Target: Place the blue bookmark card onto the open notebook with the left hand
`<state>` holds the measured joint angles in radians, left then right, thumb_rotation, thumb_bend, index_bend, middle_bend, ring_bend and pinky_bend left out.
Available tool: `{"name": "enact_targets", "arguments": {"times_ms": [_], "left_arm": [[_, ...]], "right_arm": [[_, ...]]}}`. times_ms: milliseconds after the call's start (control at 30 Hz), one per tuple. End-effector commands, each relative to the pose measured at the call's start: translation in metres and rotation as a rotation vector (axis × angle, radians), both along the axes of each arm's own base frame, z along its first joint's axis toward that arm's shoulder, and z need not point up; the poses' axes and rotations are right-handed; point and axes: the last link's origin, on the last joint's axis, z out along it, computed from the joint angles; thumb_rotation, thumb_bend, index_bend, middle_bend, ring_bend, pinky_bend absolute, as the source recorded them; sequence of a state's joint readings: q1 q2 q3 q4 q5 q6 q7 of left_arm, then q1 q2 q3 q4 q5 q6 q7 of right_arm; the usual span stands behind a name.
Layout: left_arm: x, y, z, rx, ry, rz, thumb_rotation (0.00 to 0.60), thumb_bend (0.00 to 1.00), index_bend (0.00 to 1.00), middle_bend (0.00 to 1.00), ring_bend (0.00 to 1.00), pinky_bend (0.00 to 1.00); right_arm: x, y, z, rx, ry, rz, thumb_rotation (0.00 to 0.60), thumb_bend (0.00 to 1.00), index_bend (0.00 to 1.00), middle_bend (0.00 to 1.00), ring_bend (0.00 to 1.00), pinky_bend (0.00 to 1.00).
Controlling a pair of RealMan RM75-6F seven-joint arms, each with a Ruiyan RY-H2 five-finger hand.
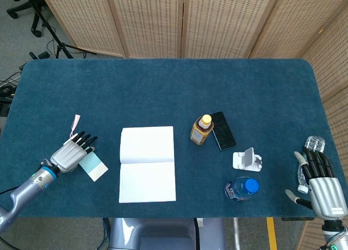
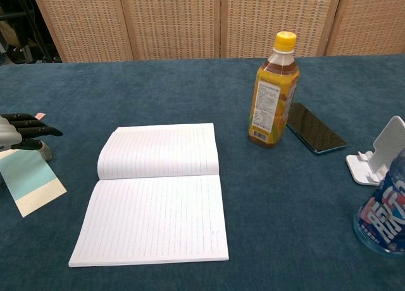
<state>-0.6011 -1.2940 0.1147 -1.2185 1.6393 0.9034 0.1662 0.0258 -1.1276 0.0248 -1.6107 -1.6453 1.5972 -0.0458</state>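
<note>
The blue bookmark card [image 1: 93,166] [image 2: 29,181] lies flat on the cloth, left of the open notebook [image 1: 147,163] [image 2: 155,193]. A pink tassel [image 1: 76,122] trails from its far end. My left hand [image 1: 69,155] [image 2: 22,131] lies over the card's far end with its dark fingers stretched out towards the notebook and the thumb low beside the card's edge. Whether the thumb pinches the card I cannot make out. At the table's right front edge my right hand [image 1: 319,179] is empty, fingers straight; the chest view does not show it.
An orange drink bottle [image 1: 202,129] [image 2: 273,92] and a black phone [image 1: 223,130] [image 2: 314,128] sit right of the notebook. Nearer the front stand a white phone stand [image 1: 247,158] [image 2: 380,153] and a blue-capped water bottle [image 1: 242,188] [image 2: 386,209]. A clear object [image 1: 314,143] sits by my right hand.
</note>
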Motion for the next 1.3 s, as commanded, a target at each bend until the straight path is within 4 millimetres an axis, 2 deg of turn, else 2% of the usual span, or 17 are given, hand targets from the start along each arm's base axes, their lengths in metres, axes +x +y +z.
{"name": "enact_targets", "arguments": {"times_ms": [33, 1300], "left_arm": [[-0.0001, -0.0001, -0.0003, 0.001, 0.000, 0.002, 0.600, 0.27, 0.29, 0.00, 0.00, 0.00], [0.0032, -0.0002, -0.0026, 0.015, 0.004, -0.009, 0.600, 0.30, 0.31, 0.00, 0.00, 0.00]], "right_arm": [[0.0001, 0.0002, 0.0000, 0.000, 0.000, 0.001, 0.600, 0.00, 0.00, 0.00, 0.00, 0.00], [-0.0002, 0.0009, 0.0016, -0.002, -0.007, 0.000, 0.600, 0.00, 0.00, 0.00, 0.00, 0.00]]}}
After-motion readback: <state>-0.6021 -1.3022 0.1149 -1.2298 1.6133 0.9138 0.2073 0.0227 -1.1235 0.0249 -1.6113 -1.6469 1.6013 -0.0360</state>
